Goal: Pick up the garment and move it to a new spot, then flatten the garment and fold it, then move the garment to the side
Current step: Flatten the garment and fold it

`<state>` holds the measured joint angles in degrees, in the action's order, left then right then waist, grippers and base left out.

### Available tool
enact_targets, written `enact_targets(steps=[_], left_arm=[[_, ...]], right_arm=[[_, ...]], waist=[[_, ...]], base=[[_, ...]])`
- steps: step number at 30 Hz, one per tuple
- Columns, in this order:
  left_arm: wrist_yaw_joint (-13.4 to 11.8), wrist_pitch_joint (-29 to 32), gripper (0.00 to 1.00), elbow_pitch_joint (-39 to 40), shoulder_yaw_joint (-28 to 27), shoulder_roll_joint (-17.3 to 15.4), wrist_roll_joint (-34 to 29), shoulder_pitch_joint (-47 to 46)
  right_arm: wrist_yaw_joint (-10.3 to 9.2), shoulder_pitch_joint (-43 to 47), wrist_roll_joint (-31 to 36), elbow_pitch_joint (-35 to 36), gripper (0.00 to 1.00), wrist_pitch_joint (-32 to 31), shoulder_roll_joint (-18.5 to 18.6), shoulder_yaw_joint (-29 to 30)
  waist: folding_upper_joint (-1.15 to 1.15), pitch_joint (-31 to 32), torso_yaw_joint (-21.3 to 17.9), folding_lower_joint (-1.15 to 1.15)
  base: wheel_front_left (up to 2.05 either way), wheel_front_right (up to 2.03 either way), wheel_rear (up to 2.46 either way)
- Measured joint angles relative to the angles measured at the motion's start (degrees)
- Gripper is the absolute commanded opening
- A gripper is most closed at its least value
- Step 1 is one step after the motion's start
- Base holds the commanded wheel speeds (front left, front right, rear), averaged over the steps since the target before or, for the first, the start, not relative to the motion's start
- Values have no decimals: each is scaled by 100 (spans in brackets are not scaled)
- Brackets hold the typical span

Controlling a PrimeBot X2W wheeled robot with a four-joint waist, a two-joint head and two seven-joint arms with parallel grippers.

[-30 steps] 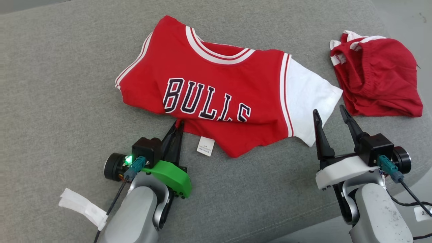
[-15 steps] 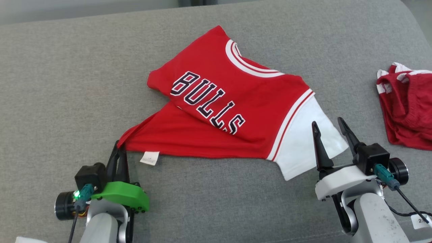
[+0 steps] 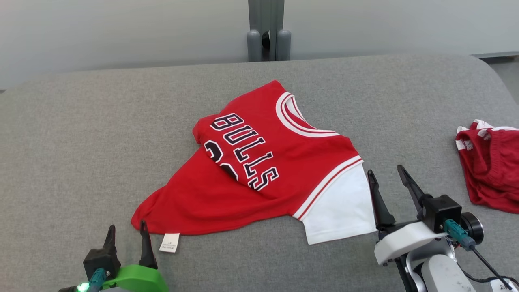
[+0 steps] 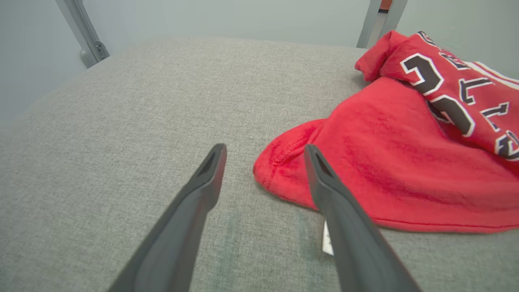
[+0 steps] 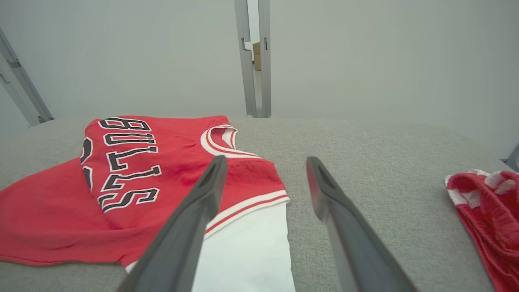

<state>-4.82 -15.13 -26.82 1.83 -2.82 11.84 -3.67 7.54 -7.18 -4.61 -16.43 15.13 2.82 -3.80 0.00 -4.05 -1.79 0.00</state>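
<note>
Grey fabric surface (image 3: 81, 142) holds crumpled red-and-white Bulls jersey (image 3: 227, 194), mid-surface. Your left claw (image 3: 126, 225) wide open, empty, by hem corner (image 3: 140, 217); right claw (image 3: 385, 170) likewise, beside white sleeve (image 3: 340, 207). Relocation seems done; flatten, fold, side-move remain.

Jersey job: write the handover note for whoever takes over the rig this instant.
Left gripper: open; it has just let go of the jersey at the hem corner, and its fingertips sit right beside that corner.
Right gripper: open, empty, next to the white sleeve.
The jersey lies rumpled on the grey cushion, upper part doubled over the lower, care tag showing at the hem. Red shorts lie apart at the right.
Done: pick-up and move, it seems.
Left: flatten, fold, move to the side.
</note>
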Motion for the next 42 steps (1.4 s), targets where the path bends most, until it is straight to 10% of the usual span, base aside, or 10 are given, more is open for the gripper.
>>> enact_targets(steps=[13, 34, 35, 36, 37, 42], left_arm=[[187, -1, 100, 364, 153, 3, -386, 264], [303, 0, 100, 412, 338, 4, -371, -123], [303, -1, 100, 414, 327, 4, -371, -151], [296, -1, 100, 423, 310, 3, -372, -174], [289, -1, 100, 431, 300, 3, -372, -182], [275, -1, 100, 514, 203, 2, -207, -192]], right_arm=[[0, 360, 41, -67, 100, 0, 3, -5], [-8, -488, -82, -2373, 100, 19, 22, -134], [-13, -519, -135, -2416, 42, 41, 35, -222], [-27, -532, -205, -2427, 12, 57, 47, -310], [-33, -550, -229, -2462, 0, 62, 57, -376], [-5, -586, -263, -2342, 0, 32, 0, -221]], waist=[[0, 325, -76, 0], [0, -550, 80, 0], [0, -586, 82, 0], [0, -616, 82, 0], [0, -636, 81, 0], [0, -642, 18, 0]], base=[[0, 0, 0], [0, 0, 0], [0, 0, 0], [0, 0, 0], [0, 0, 0], [0, 0, 0]])
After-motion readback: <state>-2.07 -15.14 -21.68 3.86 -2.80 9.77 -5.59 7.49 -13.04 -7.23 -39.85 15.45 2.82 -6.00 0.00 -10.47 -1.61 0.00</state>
